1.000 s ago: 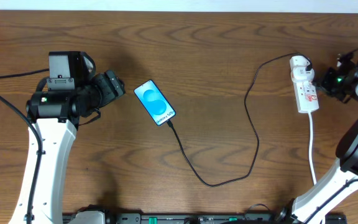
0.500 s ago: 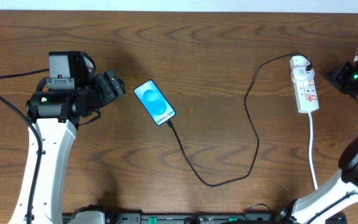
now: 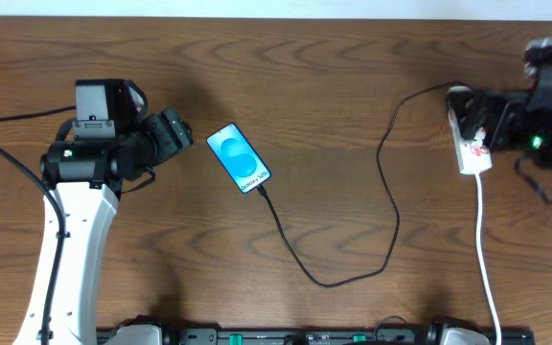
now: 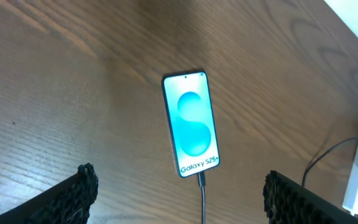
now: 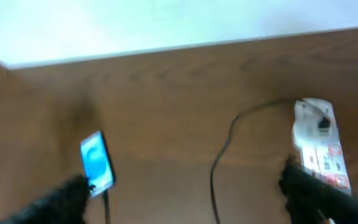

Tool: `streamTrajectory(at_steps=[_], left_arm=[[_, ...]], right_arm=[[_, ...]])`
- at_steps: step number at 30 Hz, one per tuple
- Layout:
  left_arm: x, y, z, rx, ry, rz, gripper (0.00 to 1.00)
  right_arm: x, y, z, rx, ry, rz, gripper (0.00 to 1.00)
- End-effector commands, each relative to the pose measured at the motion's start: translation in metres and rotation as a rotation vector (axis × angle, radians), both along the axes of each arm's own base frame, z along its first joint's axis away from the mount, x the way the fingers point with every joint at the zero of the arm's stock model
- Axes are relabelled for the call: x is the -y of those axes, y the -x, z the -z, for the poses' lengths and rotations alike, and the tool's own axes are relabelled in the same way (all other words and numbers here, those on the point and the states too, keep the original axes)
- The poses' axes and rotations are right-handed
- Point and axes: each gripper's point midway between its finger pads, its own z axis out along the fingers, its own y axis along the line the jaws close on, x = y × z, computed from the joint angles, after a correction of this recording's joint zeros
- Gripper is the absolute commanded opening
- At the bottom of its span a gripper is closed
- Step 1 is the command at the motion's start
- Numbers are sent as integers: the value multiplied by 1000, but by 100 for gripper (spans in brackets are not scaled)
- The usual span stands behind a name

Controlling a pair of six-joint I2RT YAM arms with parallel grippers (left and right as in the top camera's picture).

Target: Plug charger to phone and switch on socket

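The phone (image 3: 239,158) lies flat on the table with its blue screen lit, and shows again in the left wrist view (image 4: 191,124) and, blurred, in the right wrist view (image 5: 98,163). The charger's black cable (image 3: 329,281) is plugged into the phone's lower end (image 4: 201,180) and loops across to the white adapter on the socket (image 3: 470,134). My left gripper (image 3: 175,134) rests open just left of the phone, its fingers (image 4: 73,193) wide apart with nothing between them. My right gripper (image 3: 494,120) hovers at the socket's (image 5: 319,143) right side, open and empty.
The socket's white cord (image 3: 485,240) runs down toward the table's front edge. The table's back edge (image 5: 179,46) meets a white wall. A black cable (image 3: 8,120) trails off the left arm.
The right gripper has opened wide. It drew away to the right of the socket, then the arm swung back over the socket's right side, still blurred. Left arm, phone and cable are unmoved.
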Motion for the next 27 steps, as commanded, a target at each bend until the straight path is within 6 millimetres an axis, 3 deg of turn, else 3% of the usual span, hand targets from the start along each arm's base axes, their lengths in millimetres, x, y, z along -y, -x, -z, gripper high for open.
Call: streamTrajectory(at_steps=[1,5,10,15,21,25,27], left_arm=[[-4,-1,1,2,-18,6,87],[-4,-1,1,2,-19,6,87],[-4,-1,1,2,-18,6,87],[-4,-1,1,2,-18,6,87],[-4,-1,1,2,-19,6,87],[-4,-1,1,2,-18,7,87],[-4,-1,1,1,-18,6,87]], right_arm=[[-11,31,-8,4,41,-14,99],[-15,59,-9,-17,41,-12,99],[-11,72,-4,-47,62,17,99],[-6,68,-4,-37,79,34,99],[7,50,-17,194,284,79,99],[2,51,1,337,290,84,99],[0,53,19,407,289,84,99]])
